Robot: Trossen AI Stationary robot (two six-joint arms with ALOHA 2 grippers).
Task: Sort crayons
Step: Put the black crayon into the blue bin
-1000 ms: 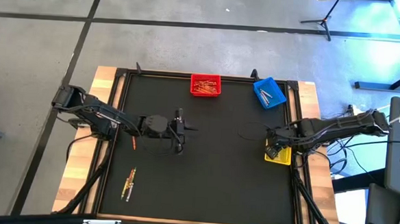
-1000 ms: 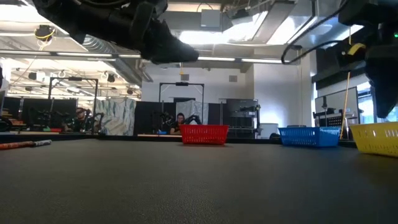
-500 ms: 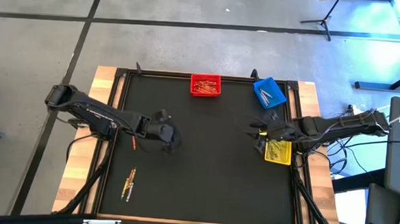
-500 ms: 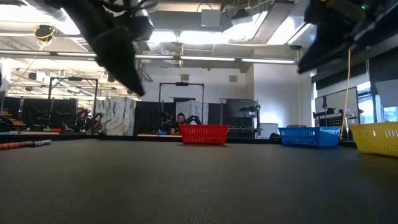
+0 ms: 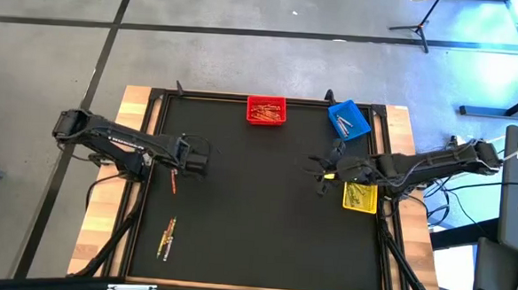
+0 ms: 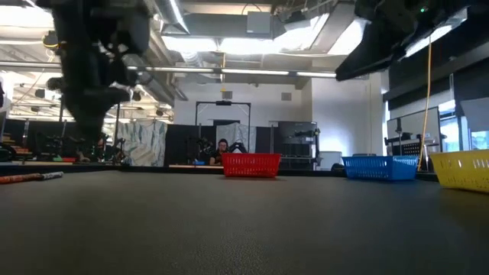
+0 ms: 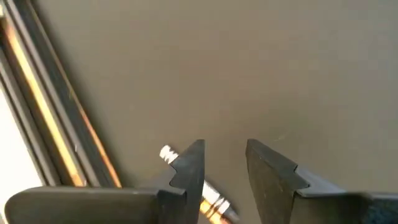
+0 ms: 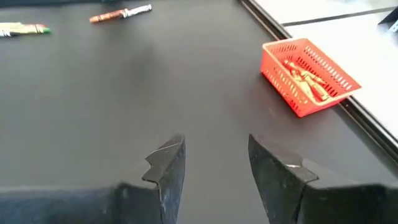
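The left gripper (image 5: 198, 157) has been drawn back toward the left edge, fingers parted and empty, over an orange crayon (image 5: 173, 184). The right gripper (image 5: 322, 170), also parted and empty, has swung off the yellow bin (image 5: 360, 197). Loose crayons (image 5: 167, 237) remain unsorted near the front left.

Desk (image 5: 265, 207) top matt black, finely textured mat; bare wood side strips. Red basket (image 8: 309, 76) glossy plastic mesh; blue (image 5: 348, 119) and yellow (image 5: 359, 197) baskets alike. Tool fingers (image 8: 166, 167) matt dark plastic.
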